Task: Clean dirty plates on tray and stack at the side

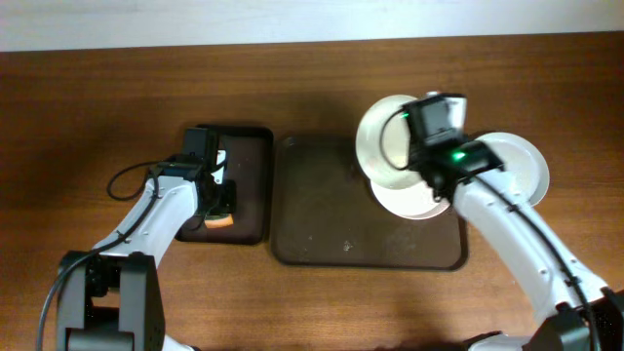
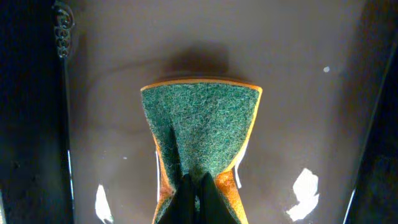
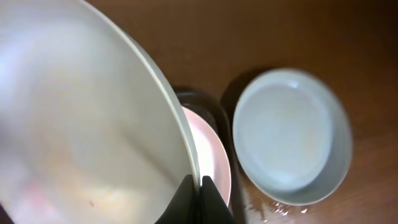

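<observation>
At the left, the left pincer point(image 2: 196, 186) is clamped narrow on a green-faced sponge point(image 2: 202, 118) over the small black tray point(image 1: 249, 175). Just beside it, the large brown tray point(image 1: 331, 224) lies on the surface point(image 1: 88, 107) and bears a white plate point(image 1: 405, 203) at its right end. Above that plate the right pincer point(image 3: 200, 186) pinches the rim of a tilted pale plate point(image 3: 81, 112), and a third plate point(image 3: 289, 137) sits on bare wood just right of the tray.

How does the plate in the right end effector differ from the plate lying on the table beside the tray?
The held plate is tilted, pinched at its rim by the right end effector above the tray; the table plate lies flat, free, off the tray. Both are round, shallow and pale.
</observation>
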